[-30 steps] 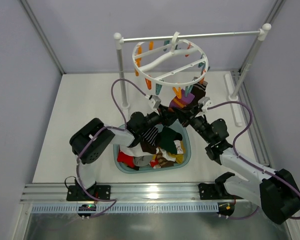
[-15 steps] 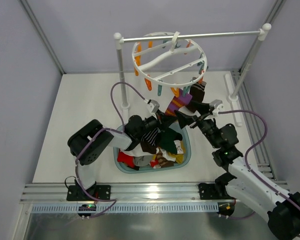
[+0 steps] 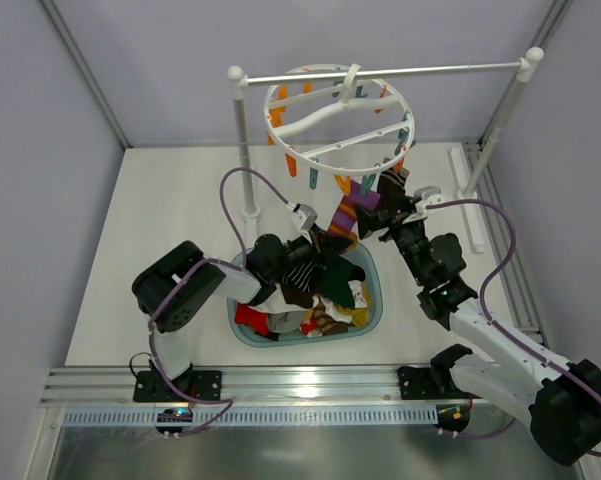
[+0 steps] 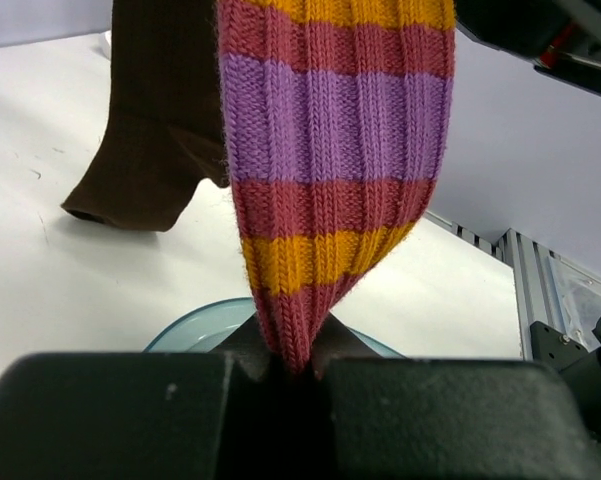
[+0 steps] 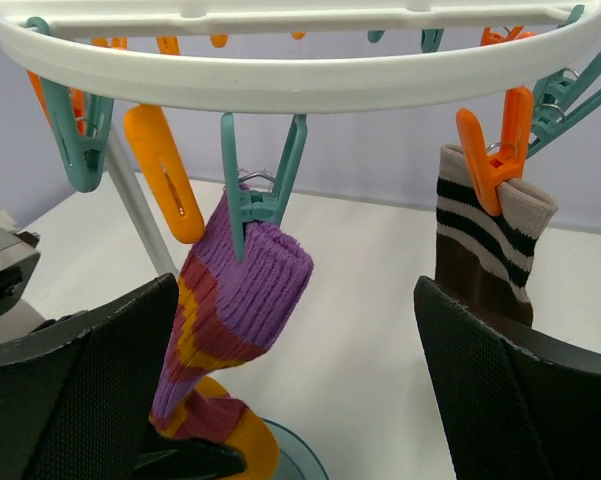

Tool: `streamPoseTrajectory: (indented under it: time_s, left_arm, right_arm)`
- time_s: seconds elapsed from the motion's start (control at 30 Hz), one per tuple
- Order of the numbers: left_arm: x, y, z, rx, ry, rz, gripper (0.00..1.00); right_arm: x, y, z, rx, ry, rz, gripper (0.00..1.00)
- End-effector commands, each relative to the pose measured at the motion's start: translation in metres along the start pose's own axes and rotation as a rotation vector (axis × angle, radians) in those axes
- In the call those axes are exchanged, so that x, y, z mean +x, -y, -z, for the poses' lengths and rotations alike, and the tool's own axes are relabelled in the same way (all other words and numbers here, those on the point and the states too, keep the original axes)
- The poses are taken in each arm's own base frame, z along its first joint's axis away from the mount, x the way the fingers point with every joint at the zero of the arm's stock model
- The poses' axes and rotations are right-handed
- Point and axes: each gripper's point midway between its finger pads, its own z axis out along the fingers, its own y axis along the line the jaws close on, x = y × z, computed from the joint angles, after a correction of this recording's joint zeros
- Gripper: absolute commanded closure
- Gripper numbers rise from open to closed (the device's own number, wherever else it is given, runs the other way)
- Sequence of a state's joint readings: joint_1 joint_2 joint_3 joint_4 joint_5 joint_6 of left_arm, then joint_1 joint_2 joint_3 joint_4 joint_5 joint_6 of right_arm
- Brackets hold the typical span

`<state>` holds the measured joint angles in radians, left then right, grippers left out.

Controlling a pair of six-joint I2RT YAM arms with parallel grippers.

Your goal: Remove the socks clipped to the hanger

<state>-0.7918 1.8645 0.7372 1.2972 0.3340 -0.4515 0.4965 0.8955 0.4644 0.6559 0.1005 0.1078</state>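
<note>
L gripper (image 4: 292, 365) is pinching the bottom end of the purple/red/orange striped sock (image 4: 335, 130), jaws clenched right on the fabric. Top of that sock is hanging from a teal clip (image 5: 260, 185) on the hanger (image 5: 280, 85) rim. R gripper (image 5: 295, 390) is sitting wide open just below the rim, holding nothing, w/ the teal clip between its fingers. A brown striped sock (image 5: 485, 260) is hanging from an orange clip (image 5: 495, 150) next to it. Basket (image 3: 235, 330) of socks is sitting underneath.
</note>
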Motion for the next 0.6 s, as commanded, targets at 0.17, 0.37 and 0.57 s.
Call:
streamPoseTrajectory:
  time_s: [0.17,0.37,0.57]
  left_arm:
    - [-0.066,0.033,0.005,0.119,0.233,-0.115,1.0]
    - [-0.063,0.034,0.003,0.126,0.225,-0.106,1.0]
    - [-0.062,0.034,0.004,0.128,0.221,-0.105,1.0]
  right_arm:
    - [-0.054,0.0,-0.027,0.032,0.135,0.047,0.01]
    - [-0.053,-0.001,-0.041,0.031,0.133,0.064,0.04]
    - [-0.049,-0.006,-0.054,0.006,0.125,0.071,0.12]
